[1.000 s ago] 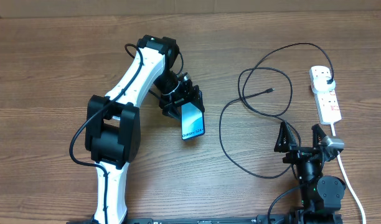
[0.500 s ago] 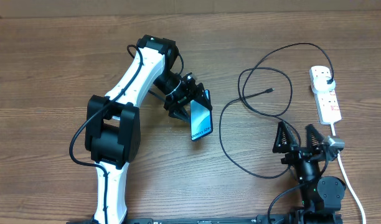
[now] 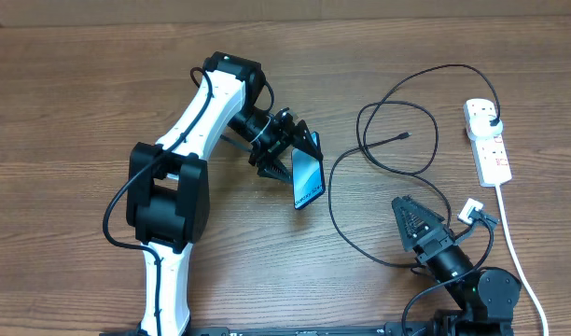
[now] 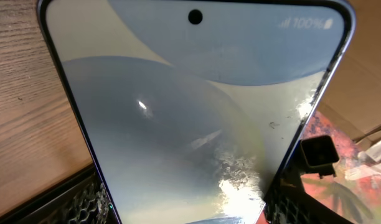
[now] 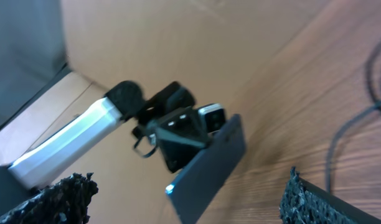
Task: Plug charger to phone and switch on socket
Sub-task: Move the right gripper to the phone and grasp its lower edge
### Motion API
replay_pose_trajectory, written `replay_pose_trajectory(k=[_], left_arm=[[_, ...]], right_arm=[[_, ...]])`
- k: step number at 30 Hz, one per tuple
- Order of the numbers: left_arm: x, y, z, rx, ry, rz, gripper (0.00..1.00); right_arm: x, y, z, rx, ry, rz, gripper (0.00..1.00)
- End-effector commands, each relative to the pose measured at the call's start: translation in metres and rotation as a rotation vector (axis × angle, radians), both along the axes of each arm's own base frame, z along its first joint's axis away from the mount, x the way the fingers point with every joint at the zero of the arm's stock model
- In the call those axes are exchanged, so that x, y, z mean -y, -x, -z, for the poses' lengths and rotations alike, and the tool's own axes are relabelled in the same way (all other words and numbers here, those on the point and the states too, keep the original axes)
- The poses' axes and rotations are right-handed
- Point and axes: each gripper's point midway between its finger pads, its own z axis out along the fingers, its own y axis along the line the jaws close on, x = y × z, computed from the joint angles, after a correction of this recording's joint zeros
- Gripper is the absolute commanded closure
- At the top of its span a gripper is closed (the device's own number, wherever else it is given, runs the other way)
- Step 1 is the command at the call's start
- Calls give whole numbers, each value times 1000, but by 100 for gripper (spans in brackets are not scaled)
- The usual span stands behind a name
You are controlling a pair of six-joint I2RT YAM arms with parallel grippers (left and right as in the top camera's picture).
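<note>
My left gripper (image 3: 287, 154) is shut on the phone (image 3: 307, 179) and holds it tilted over the middle of the table. In the left wrist view the phone's light-blue screen (image 4: 190, 112) fills the frame between my fingers (image 4: 184, 214). The charger (image 3: 379, 163), a thin black cable, lies in loops to the right. Its connector tip (image 3: 407, 136) is free on the table, and its white plug (image 3: 492, 119) sits in the white socket strip (image 3: 491, 154). My right gripper (image 3: 418, 224) is open and empty and faces left. In its wrist view the phone (image 5: 209, 165) shows at a slant between the open fingers (image 5: 190, 205).
The socket strip's white cord (image 3: 514, 252) runs down the right side past my right arm. A loop of the black cable (image 3: 346, 238) lies between the phone and my right gripper. A stretch of cable (image 5: 365, 106) shows in the right wrist view.
My left gripper has carried the phone to the right and tilted it more on edge. My right gripper has swung round from facing away to facing left toward the phone.
</note>
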Motion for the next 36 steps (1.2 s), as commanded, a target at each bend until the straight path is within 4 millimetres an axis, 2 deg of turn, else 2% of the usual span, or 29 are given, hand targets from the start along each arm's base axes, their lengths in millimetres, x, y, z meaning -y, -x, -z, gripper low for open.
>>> replay_pose_trajectory(k=[1, 10, 20, 26, 29, 33, 36], left_arm=[[3, -9, -16, 2, 75, -36, 45], [5, -10, -18, -1, 88, -41, 45], [5, -9, -18, -2, 89, -42, 45], [5, -10, -19, -4, 95, -44, 46], [5, -10, -19, -4, 95, -44, 46], [5, -10, -19, -3, 95, -44, 46], [5, -10, -19, -3, 95, -44, 46]], right_arm=[[-11, 8, -4, 30, 15, -75, 1], [0, 9, -7, -112, 72, 4, 1], [0, 6, -45, -241, 131, -3, 1], [-22, -8, -51, -329, 187, -107, 1], [-36, -17, -42, -377, 233, -125, 1], [-65, -24, -30, -377, 308, -156, 1], [-80, -31, -21, -367, 380, -107, 1]])
